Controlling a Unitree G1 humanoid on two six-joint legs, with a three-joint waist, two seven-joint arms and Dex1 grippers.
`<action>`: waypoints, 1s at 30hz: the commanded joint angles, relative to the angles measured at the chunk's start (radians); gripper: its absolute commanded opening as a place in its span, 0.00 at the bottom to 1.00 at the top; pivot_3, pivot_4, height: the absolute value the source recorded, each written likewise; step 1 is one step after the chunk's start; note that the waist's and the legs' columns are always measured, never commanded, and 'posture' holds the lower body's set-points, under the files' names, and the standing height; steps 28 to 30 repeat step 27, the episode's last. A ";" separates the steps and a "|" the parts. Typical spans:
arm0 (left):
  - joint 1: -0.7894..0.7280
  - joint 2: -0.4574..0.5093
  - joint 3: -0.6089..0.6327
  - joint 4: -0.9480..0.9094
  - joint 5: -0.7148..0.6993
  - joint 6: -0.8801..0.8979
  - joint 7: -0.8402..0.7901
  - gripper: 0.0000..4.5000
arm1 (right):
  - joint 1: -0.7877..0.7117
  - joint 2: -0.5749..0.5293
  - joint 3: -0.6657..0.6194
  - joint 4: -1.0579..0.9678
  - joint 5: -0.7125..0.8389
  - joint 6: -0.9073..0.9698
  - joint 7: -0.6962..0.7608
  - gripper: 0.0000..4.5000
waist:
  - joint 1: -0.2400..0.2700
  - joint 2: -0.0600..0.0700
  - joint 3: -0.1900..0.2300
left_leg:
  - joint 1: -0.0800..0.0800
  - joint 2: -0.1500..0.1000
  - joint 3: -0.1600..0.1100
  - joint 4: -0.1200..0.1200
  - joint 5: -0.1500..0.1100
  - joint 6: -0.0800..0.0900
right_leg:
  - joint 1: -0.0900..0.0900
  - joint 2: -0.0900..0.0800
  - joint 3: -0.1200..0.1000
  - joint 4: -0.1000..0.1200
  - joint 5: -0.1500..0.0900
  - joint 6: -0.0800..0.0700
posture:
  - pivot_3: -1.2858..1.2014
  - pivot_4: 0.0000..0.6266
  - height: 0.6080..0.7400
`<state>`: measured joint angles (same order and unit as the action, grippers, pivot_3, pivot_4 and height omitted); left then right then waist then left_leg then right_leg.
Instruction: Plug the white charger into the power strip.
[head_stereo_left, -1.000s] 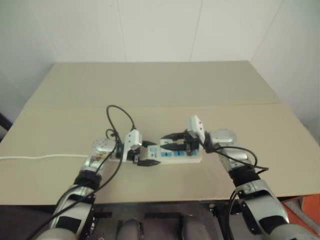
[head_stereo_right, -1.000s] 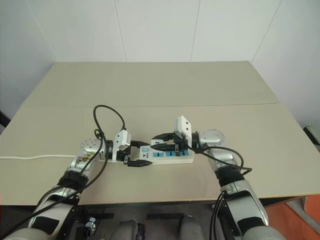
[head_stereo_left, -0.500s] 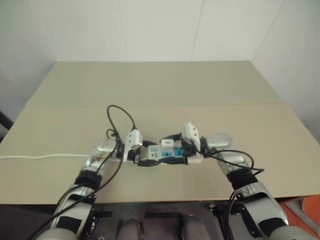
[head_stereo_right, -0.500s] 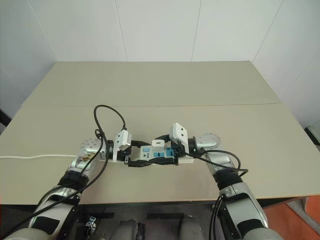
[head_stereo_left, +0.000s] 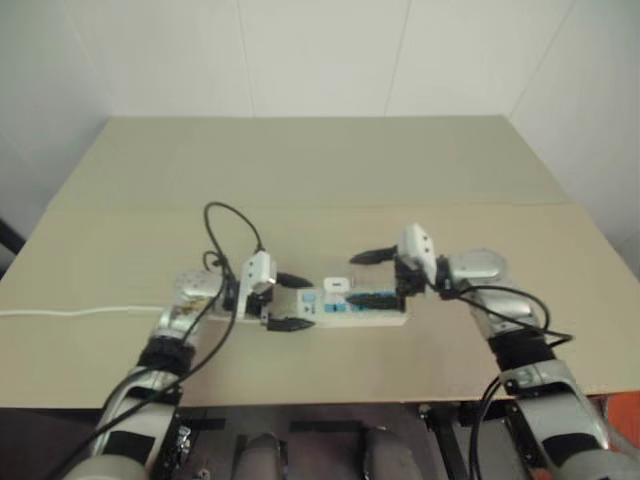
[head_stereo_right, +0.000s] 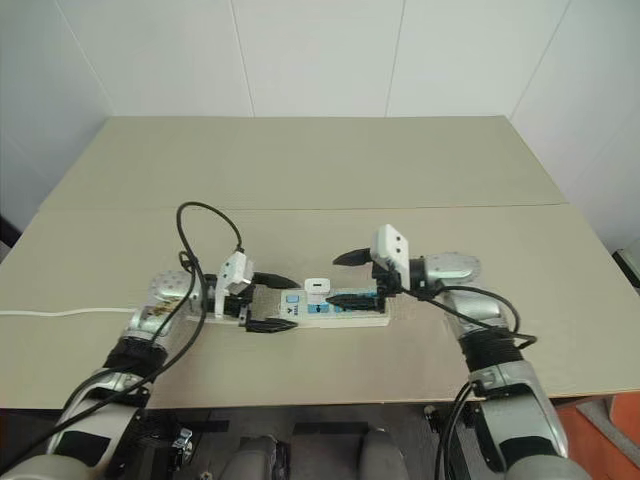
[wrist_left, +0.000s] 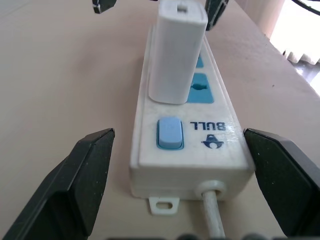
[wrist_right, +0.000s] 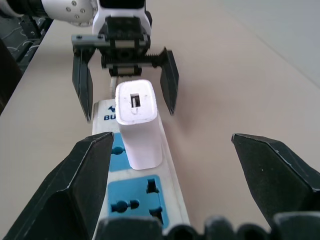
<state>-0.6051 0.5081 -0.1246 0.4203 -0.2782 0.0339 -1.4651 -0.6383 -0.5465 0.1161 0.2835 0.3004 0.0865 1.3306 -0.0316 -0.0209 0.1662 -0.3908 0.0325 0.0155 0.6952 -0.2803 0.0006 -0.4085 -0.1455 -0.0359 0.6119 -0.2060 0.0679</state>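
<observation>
The power strip (head_stereo_right: 352, 318) lies flat on the table, its long side running left to right. The white charger (head_stereo_right: 316, 288) stands upright in a blue socket near the strip's left end, beside the blue switch (wrist_left: 169, 133). Nothing touches the charger. My left gripper (head_stereo_right: 290, 303) is open, its fingers straddling the strip's cord end without contact. My right gripper (head_stereo_right: 334, 279) is open too, hovering above the strip just right of the charger. In the right wrist view the charger (wrist_right: 138, 120) sits between the two grippers with its port facing up.
The strip's thin white cord (head_stereo_right: 60, 312) trails left to the table's edge. A black robot cable (head_stereo_right: 200, 225) loops above my left wrist. The beige table (head_stereo_right: 320, 170) stretches back to the white wall, with a seam across its middle.
Both grippers have opened. The right one has pulled away to the right, and the left one has lifted slightly. The charger stays standing in the strip on its own.
</observation>
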 joint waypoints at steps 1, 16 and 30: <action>0.014 0.078 0.053 -0.165 -0.094 0.106 -0.052 1.00 | 0.049 -0.079 -0.077 -0.130 0.065 0.046 0.020 0.99 | 0.008 0.000 0.000 | 0.000 0.000 0.000 0.000 0.000 0.000 | 0.000 0.000 0.000 0.000 0.000 0.000 | 0.52 0.24 1.00; 0.185 0.381 0.295 -0.431 -0.256 0.299 -0.005 1.00 | 0.430 -0.371 -0.446 -0.354 0.196 0.149 -0.045 0.99 | 0.021 0.000 0.002 | 0.002 0.001 0.001 0.000 0.000 0.000 | 0.001 0.000 0.000 -0.002 -0.001 0.000 | 0.52 0.24 1.00; 0.170 0.339 0.246 -0.447 -0.260 0.308 0.028 1.00 | 0.454 -0.357 -0.426 -0.391 0.201 0.153 -0.112 0.99 | 0.020 0.000 0.002 | 0.002 0.000 0.001 0.000 0.000 0.000 | 0.001 0.000 0.000 -0.003 -0.001 -0.001 | 0.52 0.24 1.00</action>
